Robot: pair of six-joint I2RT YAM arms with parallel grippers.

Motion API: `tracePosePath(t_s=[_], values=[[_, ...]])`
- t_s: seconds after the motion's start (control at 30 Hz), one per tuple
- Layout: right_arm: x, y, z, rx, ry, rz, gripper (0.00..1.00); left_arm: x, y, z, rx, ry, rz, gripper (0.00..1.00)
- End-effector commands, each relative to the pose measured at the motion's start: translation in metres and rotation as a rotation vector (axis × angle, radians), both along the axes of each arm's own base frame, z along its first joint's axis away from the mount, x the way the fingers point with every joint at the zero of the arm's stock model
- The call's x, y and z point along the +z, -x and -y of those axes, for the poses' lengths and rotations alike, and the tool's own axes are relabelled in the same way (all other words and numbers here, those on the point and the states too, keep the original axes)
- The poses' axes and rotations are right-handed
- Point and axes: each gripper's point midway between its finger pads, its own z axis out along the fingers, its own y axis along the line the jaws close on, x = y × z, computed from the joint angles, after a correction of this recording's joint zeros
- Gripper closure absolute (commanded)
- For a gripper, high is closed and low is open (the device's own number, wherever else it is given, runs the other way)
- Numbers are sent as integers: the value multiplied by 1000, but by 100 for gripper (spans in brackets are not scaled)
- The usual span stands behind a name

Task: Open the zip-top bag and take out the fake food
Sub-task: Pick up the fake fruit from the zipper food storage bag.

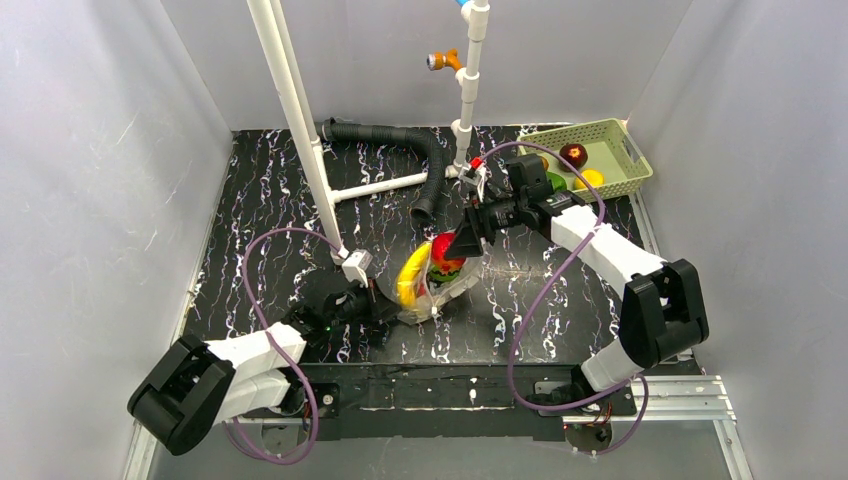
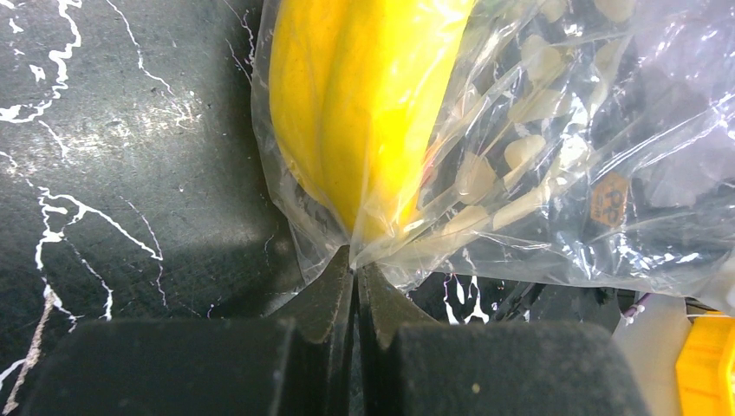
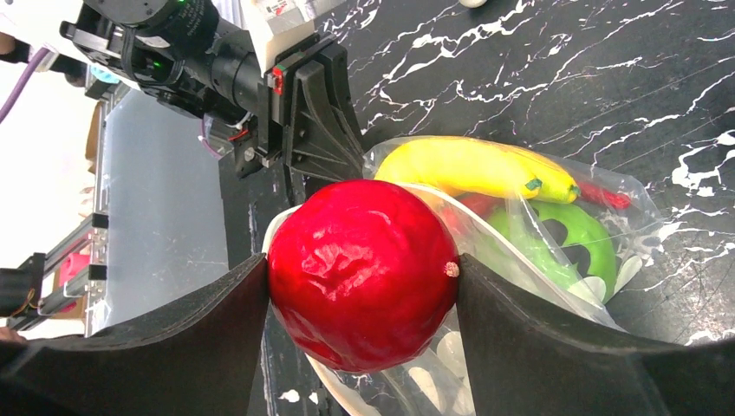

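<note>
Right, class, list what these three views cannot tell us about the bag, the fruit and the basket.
Left wrist view: the yellow plastic banana and the clear dotted zip-top bag run off the top edge, so the zip is unseen.
Right wrist view: the glossy red round fruit in the right gripper covers most of the bag's mouth.
Top view: pieces in the green plastic basket are too small to name.

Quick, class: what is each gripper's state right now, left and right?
Left gripper: closed, pinching the edge of the zip-top bag.
Right gripper: closed on the red fake fruit.
</note>
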Motion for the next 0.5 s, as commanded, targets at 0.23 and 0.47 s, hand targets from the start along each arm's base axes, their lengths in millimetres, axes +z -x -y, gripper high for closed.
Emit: tracePosePath(t_s=[0.23,0.47], values=[[29,2,8,8,-102,-2,82,20,-3,12,-38,51,24,85],[39,-2,17,-15,-129,10,82,32,-4,17,-52,88,46,56]])
